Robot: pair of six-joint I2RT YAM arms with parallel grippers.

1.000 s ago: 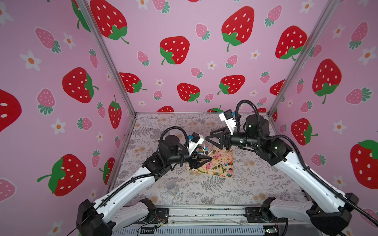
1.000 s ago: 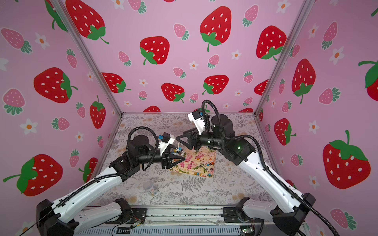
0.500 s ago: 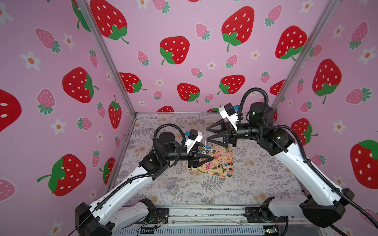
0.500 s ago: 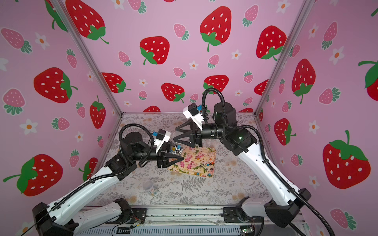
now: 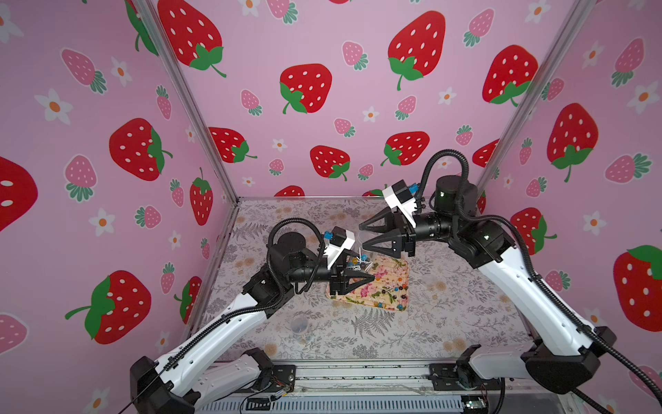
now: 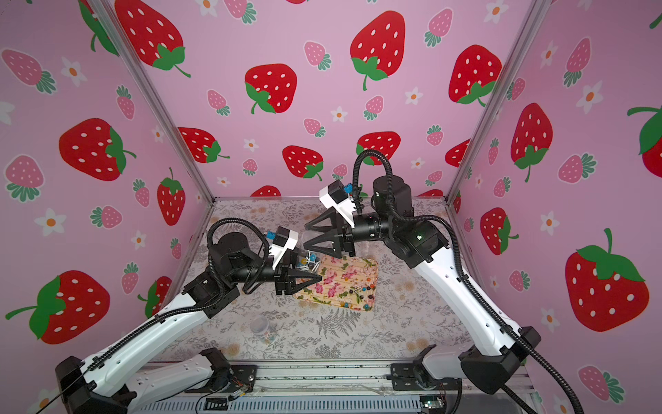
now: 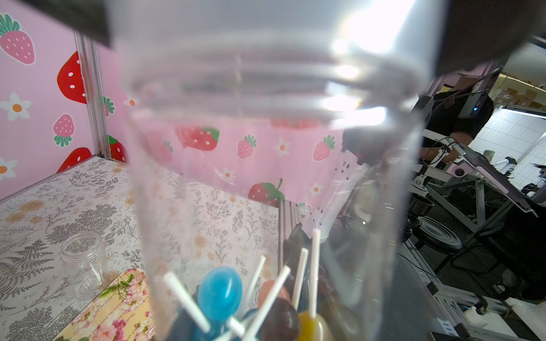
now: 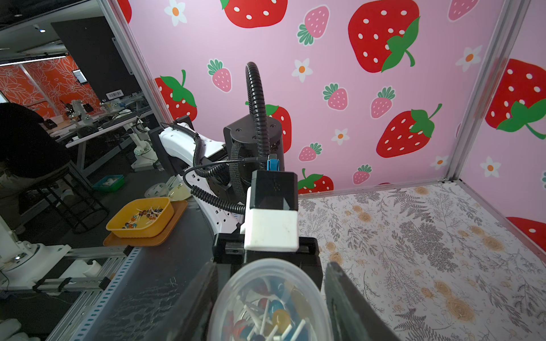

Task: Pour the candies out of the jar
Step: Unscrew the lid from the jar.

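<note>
Top views, both alike: left gripper [image 5: 369, 276] lies on its side over the near corner of the tray [image 5: 390, 269], clamped on the clear jar [image 5: 362, 261]. The candies [image 6: 312, 257] are bunched inside the jar, with round blue, orange and dark heads on thin white sticks. More of them lie loose at the tray's front right corner. Right gripper [image 5: 361, 237] hangs just behind with jaws spread wide, something clear between them; whether they touch it, I cannot tell. A spare jar [image 5: 299, 324] stands on the surface [image 5: 358, 333], which carries a grey fern and tan flower print. The walls [image 5: 322, 36] are pink with red strawberries and white flowers. Left wrist view: the jar fills the frame, screw threads plain, dark fingers [image 7: 487, 26] at its sides and the candies crowded at one end. An empty jar [image 7: 84, 262] stands just beside the tray's edge. Right wrist view: jar seen end-on, round rim, candies inside, and a black finger [image 8: 348, 298] on either side of the rim. Outside the cell a barcode sticker [image 8: 113, 94] shows on a dark panel, its characters too small to read. A yellow bin [image 8: 140, 218] there holds more lollipops.
</note>
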